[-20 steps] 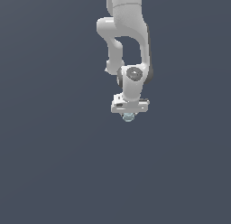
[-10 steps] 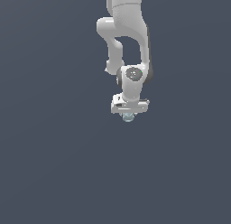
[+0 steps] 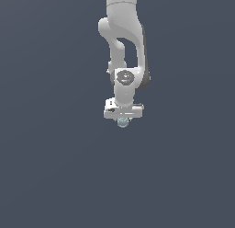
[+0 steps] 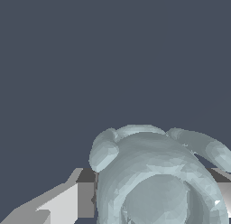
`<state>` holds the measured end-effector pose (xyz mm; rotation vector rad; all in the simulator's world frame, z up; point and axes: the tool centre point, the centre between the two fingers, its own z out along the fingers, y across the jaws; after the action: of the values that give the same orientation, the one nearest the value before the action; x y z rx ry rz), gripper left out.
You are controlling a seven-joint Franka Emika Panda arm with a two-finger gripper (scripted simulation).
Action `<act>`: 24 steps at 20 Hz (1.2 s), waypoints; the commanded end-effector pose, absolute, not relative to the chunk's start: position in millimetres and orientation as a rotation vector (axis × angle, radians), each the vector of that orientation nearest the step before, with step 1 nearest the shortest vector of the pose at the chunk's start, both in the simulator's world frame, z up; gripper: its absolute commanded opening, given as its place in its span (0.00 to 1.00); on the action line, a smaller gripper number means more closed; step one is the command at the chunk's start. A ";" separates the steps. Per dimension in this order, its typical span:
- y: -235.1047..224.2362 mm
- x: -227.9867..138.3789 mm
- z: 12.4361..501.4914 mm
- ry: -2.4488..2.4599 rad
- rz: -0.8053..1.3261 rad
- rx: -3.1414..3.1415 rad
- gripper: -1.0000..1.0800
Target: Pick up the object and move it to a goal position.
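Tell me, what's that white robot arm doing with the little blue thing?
The robot arm is reaching down, and a small pale blue-grey lump sits right under its gripper. In the wrist view the knobbly lump fills the space between the fingers, so it looks held. Its job is to carry the lump to a goal spot, but no goal marker shows here.

**Panda arm: appearance**

Arm point(image 3: 123, 34) is all glossy white, rounded link shells with darker grey-black showing in the joint seams, mostly on its 3 o'clock edge. Wrist link carries a round grey cap point(image 3: 124, 76) with a small whitish centre. Below it, a flat white gripper point(image 3: 123, 117) bar. Wrist view: one finger point(image 4: 63, 203) is blocky, white with grey and dark faces. No cables or markings discernible.
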<state>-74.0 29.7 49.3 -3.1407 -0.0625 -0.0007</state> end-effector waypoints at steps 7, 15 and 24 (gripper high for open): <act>-44.6 -30.8 62.9 -0.061 -0.001 -3.141 0.00; -114.2 11.9 75.1 -0.062 -0.001 -3.140 0.00; -170.2 48.3 85.1 -0.062 -0.001 -3.140 0.00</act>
<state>42.9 -162.7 83.6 -3.1408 -0.0597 -0.0006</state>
